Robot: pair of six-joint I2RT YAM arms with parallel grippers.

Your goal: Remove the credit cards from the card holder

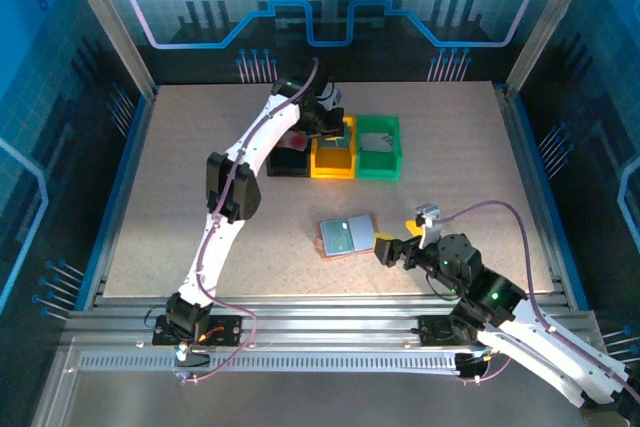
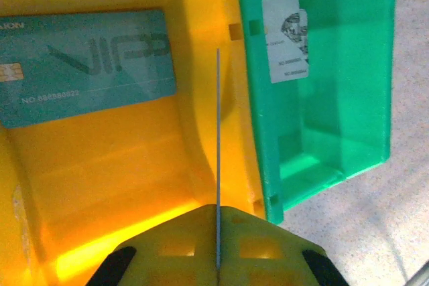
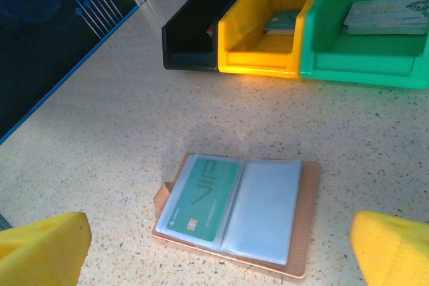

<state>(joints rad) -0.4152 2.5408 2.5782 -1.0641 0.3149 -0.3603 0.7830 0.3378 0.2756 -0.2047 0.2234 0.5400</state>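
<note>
- While the left hand (image 2: 218, 249) hangs over the yellow bin (image 2: 100, 185), it is clamped tight on a pinched card (image 2: 218, 132) that I see edge-on. Letting go off-centre could land it on the wall between the bins rather than beside the teal VIP card (image 2: 84, 65) lying inside.
- Right of that, the green bin (image 2: 335, 132) holds a pale card (image 2: 286, 39).
- Nearer me, the card holder (image 3: 268, 209) lies open on the desk (image 3: 100, 132), one teal-green card (image 3: 201, 199) in its left pocket.
- My right hand (image 3: 218, 252) hovers just short of it, jaws spread full, gripping nothing. A shallow pinch might drag the whole holder instead of freeing the card.
</note>
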